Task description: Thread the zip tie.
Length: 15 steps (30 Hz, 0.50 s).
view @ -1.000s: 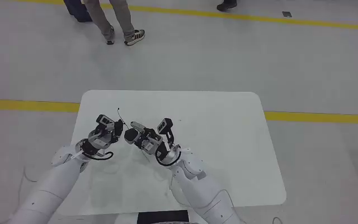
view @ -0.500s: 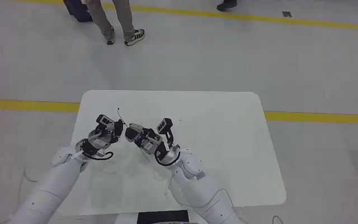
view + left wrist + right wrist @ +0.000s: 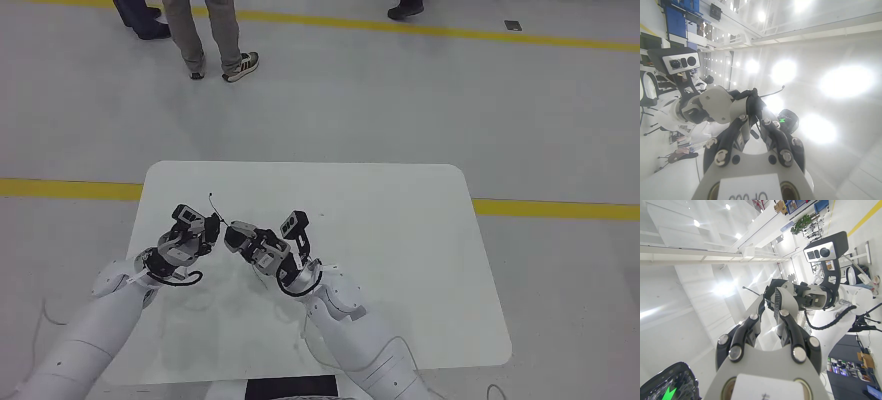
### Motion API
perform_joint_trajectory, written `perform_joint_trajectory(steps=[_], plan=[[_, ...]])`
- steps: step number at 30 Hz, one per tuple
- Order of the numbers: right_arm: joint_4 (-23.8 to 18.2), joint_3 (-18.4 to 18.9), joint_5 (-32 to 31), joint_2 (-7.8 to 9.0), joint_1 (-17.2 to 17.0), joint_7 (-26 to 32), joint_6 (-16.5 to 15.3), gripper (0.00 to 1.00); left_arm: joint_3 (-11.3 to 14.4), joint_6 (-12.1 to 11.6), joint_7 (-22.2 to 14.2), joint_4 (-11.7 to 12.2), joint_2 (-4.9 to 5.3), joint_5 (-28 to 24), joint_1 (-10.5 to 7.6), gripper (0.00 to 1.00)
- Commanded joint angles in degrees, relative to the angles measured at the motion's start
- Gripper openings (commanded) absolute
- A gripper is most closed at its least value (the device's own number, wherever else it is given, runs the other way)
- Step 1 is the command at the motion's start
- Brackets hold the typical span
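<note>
White labels (image 3: pixel 749 185) sat on the housings behind the left pincer (image 3: pixel 754 103) and the right pincer (image 3: pixel 769 302). Each carried dark print cut off by the picture's edge, too partial to read.

The black zip tie (image 3: pixel 772 92) was a thin, nearly straight strip. The left pincer was clamped on it. Its free length ran out past the fingertips, away from both pincers, and ended in a small block at the tip. Seen from above, the long axis pointed from the meeting fingertips toward the far edge of the desk (image 3: pixel 400 220).

The right pincer stood tip to tip with the left one, its fingers a narrow gap apart. The strip crossed that gap toward the ribbed pad (image 3: pixel 777 302); whether the pad touched it could not be told.

Both pincers hung over the desk. Its left edge lay near the left pincer, while a broad stretch of white top ran from the right pincer out to the right edge and its rounded corners. A yellow floor line (image 3: pixel 560 209) passed beyond both side edges.
</note>
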Motion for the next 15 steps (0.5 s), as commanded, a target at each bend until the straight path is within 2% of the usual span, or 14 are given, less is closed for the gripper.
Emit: perform_joint_trajectory(steps=[1, 15], plan=[[0.02, -0.08, 0.09, 0.02, 0.07, -0.04, -0.11, 0.14, 0.0, 0.0, 0.0, 0.0, 0.0, 0.0, 0.0, 0.0], [1.02, -1.31, 0.41, -0.01, 0.94, -0.61, -1.06, 0.18, 0.0, 0.0, 0.0, 0.0, 0.0, 0.0, 0.0, 0.0]])
